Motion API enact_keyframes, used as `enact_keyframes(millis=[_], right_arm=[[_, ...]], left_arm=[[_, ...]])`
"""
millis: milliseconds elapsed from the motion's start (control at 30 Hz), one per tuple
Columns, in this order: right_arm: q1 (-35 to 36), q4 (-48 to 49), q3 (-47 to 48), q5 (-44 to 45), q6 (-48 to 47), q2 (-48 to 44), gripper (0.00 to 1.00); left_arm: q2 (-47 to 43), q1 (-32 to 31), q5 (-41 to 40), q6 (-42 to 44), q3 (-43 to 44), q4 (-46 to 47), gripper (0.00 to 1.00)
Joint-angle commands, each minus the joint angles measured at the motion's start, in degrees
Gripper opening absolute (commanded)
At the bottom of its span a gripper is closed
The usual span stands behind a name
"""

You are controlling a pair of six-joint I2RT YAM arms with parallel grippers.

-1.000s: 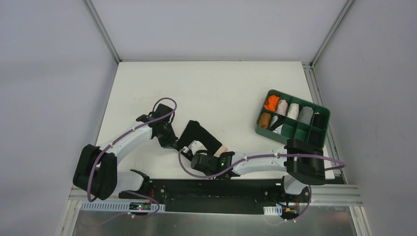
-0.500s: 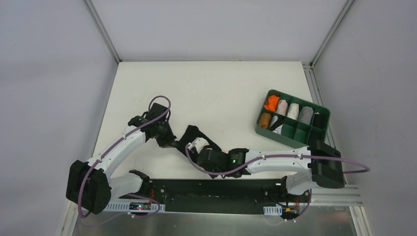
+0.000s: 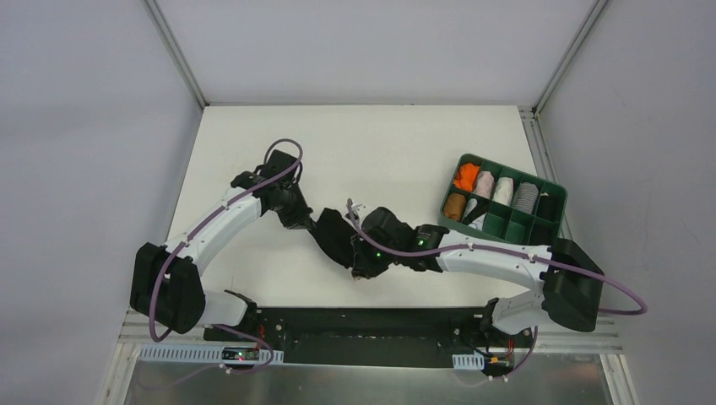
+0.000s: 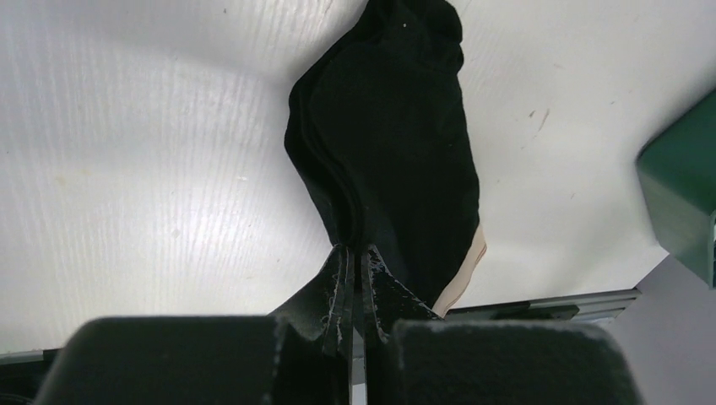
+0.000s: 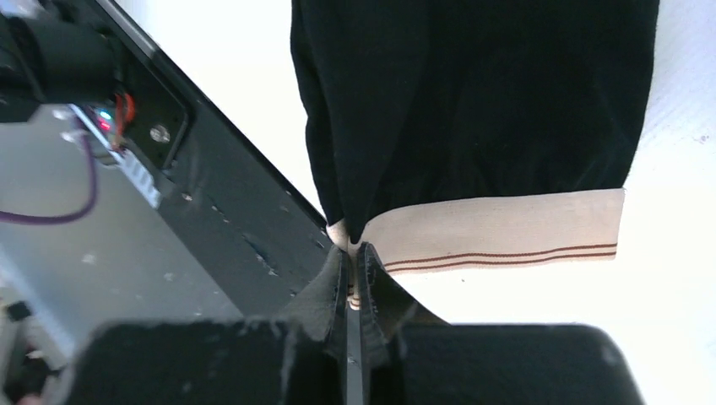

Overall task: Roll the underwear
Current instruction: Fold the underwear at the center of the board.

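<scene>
The right arm has swung up from the near edge toward the middle of the counter [image 3: 363,143], taking the underwear [image 3: 336,236] with it. The garment now spans between both arms, well left of the green tray [image 3: 517,221]. The left jaws are pinched shut on its black edge. The right jaws are clamped on a corner of the beige waistband [image 5: 498,228]. Open counter stretches beyond to the far edge.

Soft, even light fills the overhead view: the white tabletop [image 3: 363,143] is bright without glare, and the shadows on it are faint. The left tool [image 4: 351,261] and the right tool [image 5: 350,261] each sit blurred at the bottom edge of their own wrist view. The black underwear [image 4: 397,152] swallows detail; in the right wrist view the tabletop is washed out to near white
</scene>
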Motion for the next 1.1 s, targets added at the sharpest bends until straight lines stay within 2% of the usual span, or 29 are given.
enact_keyframes(millis=[0, 300, 500, 633, 800, 933, 1067], right_arm=[[-4.6, 6.15, -1.27, -12.21, 5.0, -2.5, 0.0], [-12.53, 14.87, -7.17, -22.15, 12.7, -0.65, 0.0], [-9.95, 7.31, -4.78, -17.02, 8.22, 1.05, 0.0], [-8.78, 5.45, -4.2, -15.27, 8.06, 2.67, 0.0], [-4.33, 1.13, -1.7, -8.76, 5.94, 5.52, 0.0], [-1.37, 0.54, -0.54, -5.89, 5.21, 7.5, 0.0], [-0.91, 3.02, -1.44, -6.74, 6.86, 7.38, 0.0]], left_arm=[[2.37, 0.17, -0.17, 0.83, 3.95, -0.54, 0.0], [5.25, 0.17, 1.08, 1.5, 7.35, -0.27, 0.0], [4.42, 0.17, 1.24, 2.48, 5.55, -0.27, 0.0], [3.45, 0.17, 1.34, 3.57, 1.46, -0.21, 0.0], [0.93, 0.17, 0.72, 5.29, -3.28, -0.17, 0.0], [0.45, 0.17, 0.49, 6.26, -5.26, -0.17, 0.0], [1.2, 0.18, 1.05, 6.75, -5.39, 0.02, 0.0]])
